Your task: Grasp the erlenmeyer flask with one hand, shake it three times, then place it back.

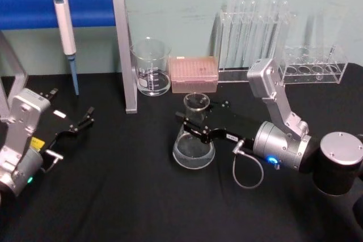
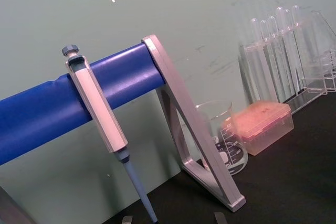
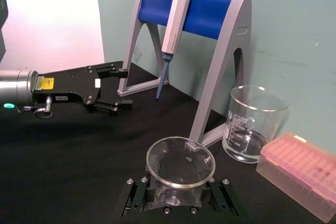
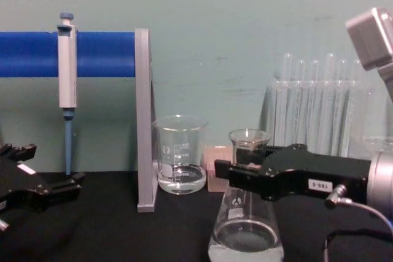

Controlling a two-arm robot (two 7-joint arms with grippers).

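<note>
Your right tool [image 1: 193, 124] has its jaws closed narrow on the neck of the erlenmeyer flask [image 1: 193, 148], which stands upright on the black desk [image 1: 125, 196] near its middle. The beaker [image 1: 151, 67] and pink tip box [image 1: 194, 74] sit just behind it, with bare desk in front. Your left tool [image 1: 85, 119] rests with jaws apart, well off to the left near the pipette stand [image 1: 126, 49].

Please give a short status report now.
Right gripper around flask neck, flask base on table. Left gripper open, idle at left. Beaker behind, nothing blocking.
</note>
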